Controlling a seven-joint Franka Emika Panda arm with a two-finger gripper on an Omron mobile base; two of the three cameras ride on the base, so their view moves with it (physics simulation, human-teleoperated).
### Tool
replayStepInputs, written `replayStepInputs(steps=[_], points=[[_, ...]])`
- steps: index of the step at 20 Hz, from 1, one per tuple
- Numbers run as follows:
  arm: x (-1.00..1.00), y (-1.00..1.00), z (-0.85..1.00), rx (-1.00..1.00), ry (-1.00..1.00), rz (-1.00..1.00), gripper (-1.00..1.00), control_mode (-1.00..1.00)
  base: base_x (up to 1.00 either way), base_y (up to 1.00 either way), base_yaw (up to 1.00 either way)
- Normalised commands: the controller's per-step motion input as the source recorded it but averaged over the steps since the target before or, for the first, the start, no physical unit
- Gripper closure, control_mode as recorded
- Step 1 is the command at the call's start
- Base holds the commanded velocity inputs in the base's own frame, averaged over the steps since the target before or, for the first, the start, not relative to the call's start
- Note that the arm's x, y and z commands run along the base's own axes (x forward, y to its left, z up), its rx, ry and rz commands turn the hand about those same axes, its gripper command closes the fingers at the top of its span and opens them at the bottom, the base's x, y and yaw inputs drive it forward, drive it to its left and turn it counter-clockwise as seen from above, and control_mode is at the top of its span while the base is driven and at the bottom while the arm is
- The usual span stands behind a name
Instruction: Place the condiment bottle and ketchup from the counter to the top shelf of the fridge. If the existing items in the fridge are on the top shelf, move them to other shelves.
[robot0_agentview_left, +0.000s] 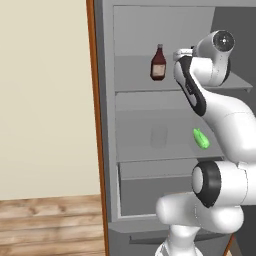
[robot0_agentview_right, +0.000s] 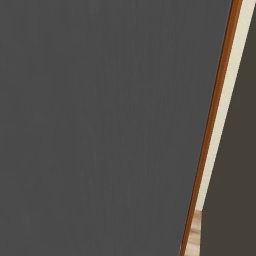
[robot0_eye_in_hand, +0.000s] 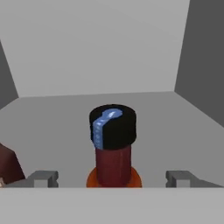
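Both pincer (robot0_eye_in_hand: 112, 178) fingertips flanking condiment bottle (robot0_eye_in_hand: 113, 148)

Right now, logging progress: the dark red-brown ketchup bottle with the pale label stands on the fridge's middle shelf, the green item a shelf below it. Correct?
Not quite. The dark red-brown ketchup bottle stands on the top shelf, not the middle one, as the left base view shows. The green item does lie one shelf lower.

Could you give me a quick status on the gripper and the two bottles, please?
Gripper open, fingers either side of the condiment bottle, upright on the top shelf. Ketchup upright on same shelf. Green item one shelf lower, nothing blocking.
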Motion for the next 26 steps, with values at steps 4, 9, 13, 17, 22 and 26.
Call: replayStepInputs(steps=[4,9,13,17,22,26], points=[[0.07,0.00,0.00,0.00,0.00,0.00,-1.00,-1.00,0.00,0.00,0.00],[-0.39,0.00,0.00,0.00,0.00,0.00,-1.00,-1.00,0.00,0.00,0.00],[-0.89,0.03,0.00,0.00,-0.14,0.01,-1.00,-1.00,0.00,0.00,0.00],[-1.00,0.21,0.00,-0.03,-0.22,0.06,-1.00,-1.00,0.00,0.00,0.00],[-1.00,0.57,0.03,-0.09,-0.12,0.10,-1.00,-1.00,0.00,0.00,0.00],[-1.00,0.63,0.16,-0.08,-0.05,0.06,-1.00,-1.00,0.00,0.00,0.00]])
